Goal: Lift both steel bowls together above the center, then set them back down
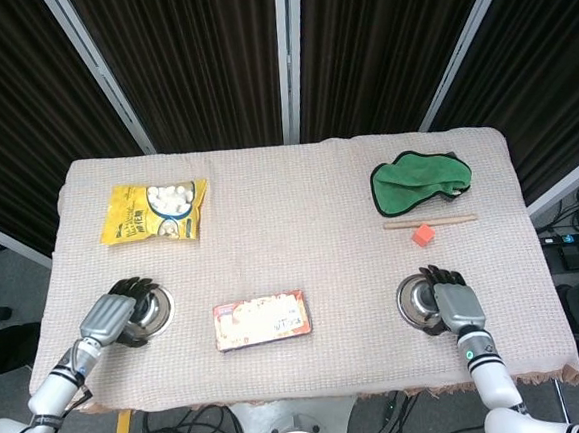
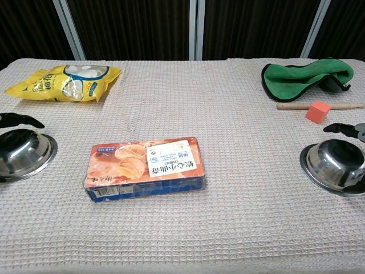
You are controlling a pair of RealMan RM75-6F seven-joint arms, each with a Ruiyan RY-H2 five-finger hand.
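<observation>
While both hands rest at table level, fingers apart, unclamped | left hand (image 1: 110,316) beside left bowl (image 1: 148,306), right hand (image 1: 451,302) beside right bowl (image 1: 419,300), near table (image 1: 298,201) front edge | your uneven grips risk 1 bowl slipping.

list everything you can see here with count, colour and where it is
steel bowl and its twin: 2, silver, near left and near right of the table
snack box: 1, orange with a white label, near centre between the bowls
snack bag: 1, yellow, far left
cloth: 1, green, far right
wooden stick: 1, tan, just in front of the cloth
cube: 1, orange, beside the stick
table cover: 1, beige woven, over the whole table
curtains: dark, behind the table
left hand: 1, grey and black, at the left bowl's outer rim
right hand: 1, grey and black, at the right bowl's outer rim
</observation>
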